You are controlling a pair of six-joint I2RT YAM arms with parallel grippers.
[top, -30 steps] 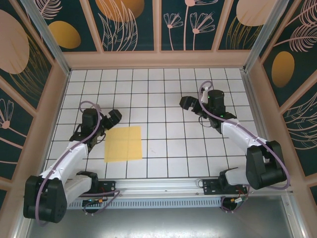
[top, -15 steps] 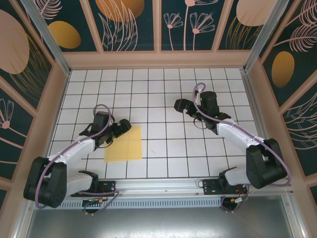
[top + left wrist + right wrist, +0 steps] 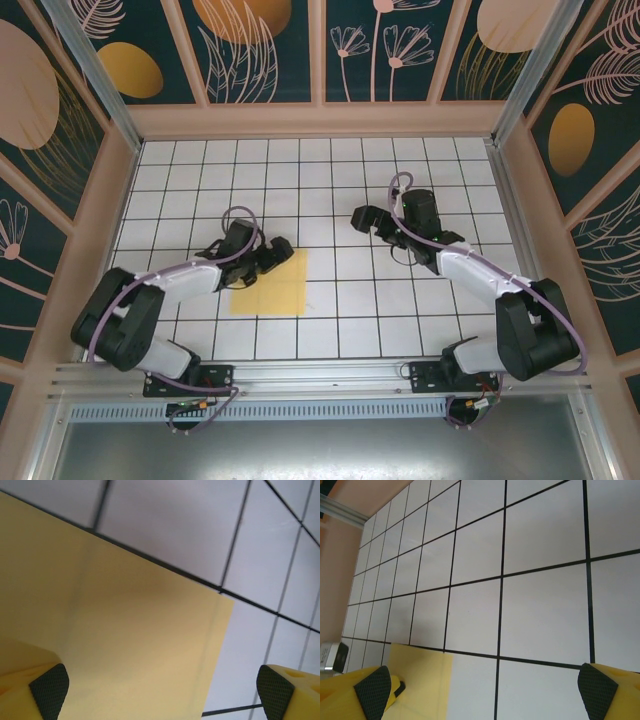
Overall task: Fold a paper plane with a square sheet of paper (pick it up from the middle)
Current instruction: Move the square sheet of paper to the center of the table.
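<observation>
surf: white grid table (image 3: 400,300) | on it: square sheet of paper (image 3: 275,292), flat, left of ctr

White arms (image 3: 175,282), black joints (image 3: 528,345), lilac cables (image 3: 393,188)

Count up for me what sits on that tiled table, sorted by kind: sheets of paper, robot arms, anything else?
Yellow paper sheets: 1, the square sheet of paper, lying flat on the tiles.
Robot arms: 2, the left arm and the right arm.
Total: 3
</observation>
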